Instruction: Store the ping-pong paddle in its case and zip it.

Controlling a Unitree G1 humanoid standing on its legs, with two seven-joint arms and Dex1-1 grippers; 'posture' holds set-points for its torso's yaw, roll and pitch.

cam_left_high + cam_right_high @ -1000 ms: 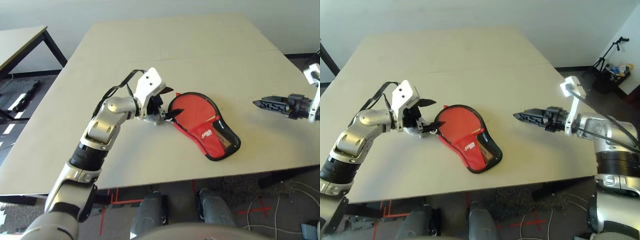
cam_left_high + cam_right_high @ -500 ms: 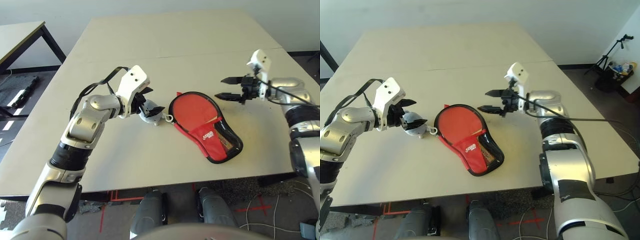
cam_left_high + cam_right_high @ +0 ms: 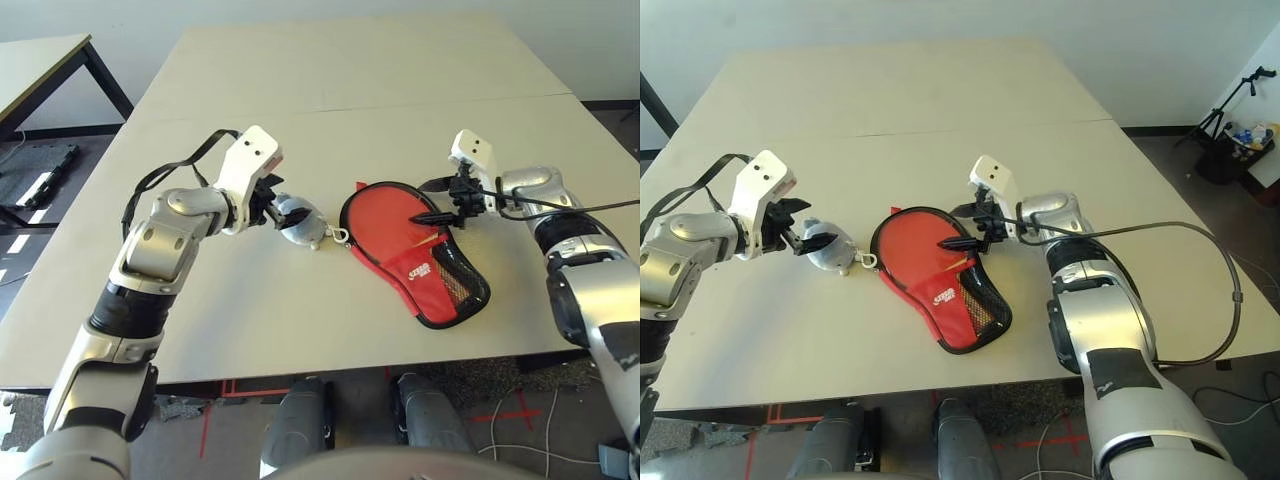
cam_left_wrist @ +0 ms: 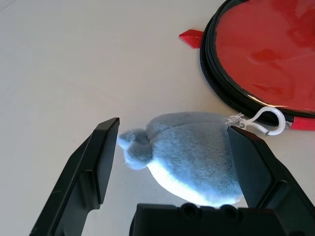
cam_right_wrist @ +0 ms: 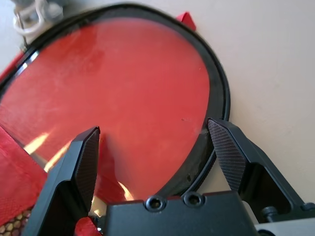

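A pale beige table [image 3: 330, 90] carries the work, with grey floor beyond its edges. The case [image 3: 425, 290] lies closed near the table's front edge, the ping-pong paddle [image 3: 390, 222] resting in it: the red round face is visible toward the robot's left and far side, while the handle end is tucked under the red flap and black mesh pocket toward the right and near side. The long axis thus runs diagonally, from far-left to near-right. The right gripper [image 3: 438, 200] hovers over the far right rim of the paddle face, fingers [image 5: 229, 152] spread and holding nothing; it is the nearer arm to the case. The left gripper [image 3: 268, 203] stands just to the case's left, its fingers [image 4: 101, 157] parted to either side of a small grey-blue plush toy, which hangs by a white clip [image 4: 263, 120] at the case's edge; no firm grasp is evident. The zip appears already closed.
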